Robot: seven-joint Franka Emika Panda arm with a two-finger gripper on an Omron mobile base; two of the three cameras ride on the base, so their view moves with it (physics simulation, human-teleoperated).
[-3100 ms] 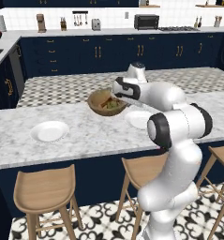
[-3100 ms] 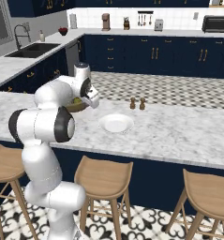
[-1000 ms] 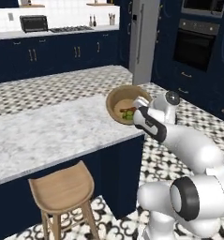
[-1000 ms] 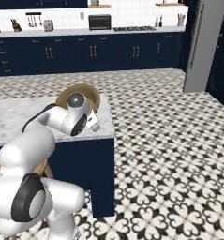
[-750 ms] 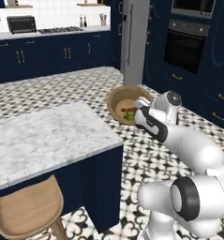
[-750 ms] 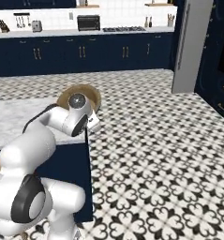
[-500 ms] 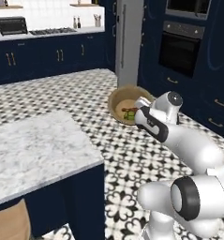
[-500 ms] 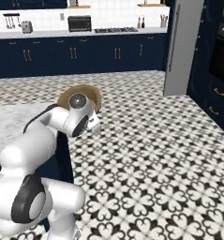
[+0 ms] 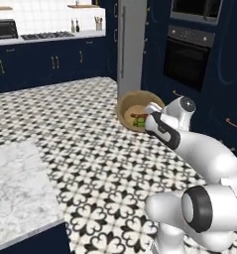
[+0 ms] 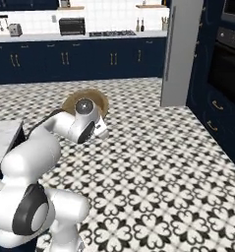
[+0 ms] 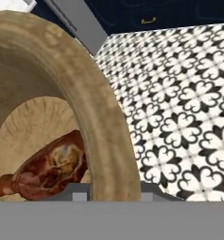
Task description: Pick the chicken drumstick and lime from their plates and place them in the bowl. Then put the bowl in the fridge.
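My gripper [image 9: 150, 117] is shut on the near rim of the brown wooden bowl [image 9: 128, 102] and holds it tilted above the patterned floor. Inside lie the green lime [image 9: 139, 122] and the reddish-brown chicken drumstick [image 9: 138, 115]. In the hand view the bowl's thick rim [image 11: 97, 117] runs between the fingertips [image 11: 80, 191], with the drumstick [image 11: 52, 168] against the pale inner wall. From the right base view the bowl [image 10: 92, 97] peeks out behind my hand. The grey fridge [image 9: 131, 44] stands ahead, doors closed, also seen as a tall panel [image 10: 180, 49]. The white plates are out of view.
The marble island corner [image 9: 16, 193] is at the lower left. A black wall oven [image 9: 189, 54] sits in navy cabinetry right of the fridge. Navy base cabinets with gold handles [image 10: 65, 59] line the back wall. Open tiled floor [image 10: 153, 162] lies between me and the fridge.
The base has driven and turned away from the island, so the whole scene has shifted and the fridge and oven are nearer. The bowl stays in my gripper.
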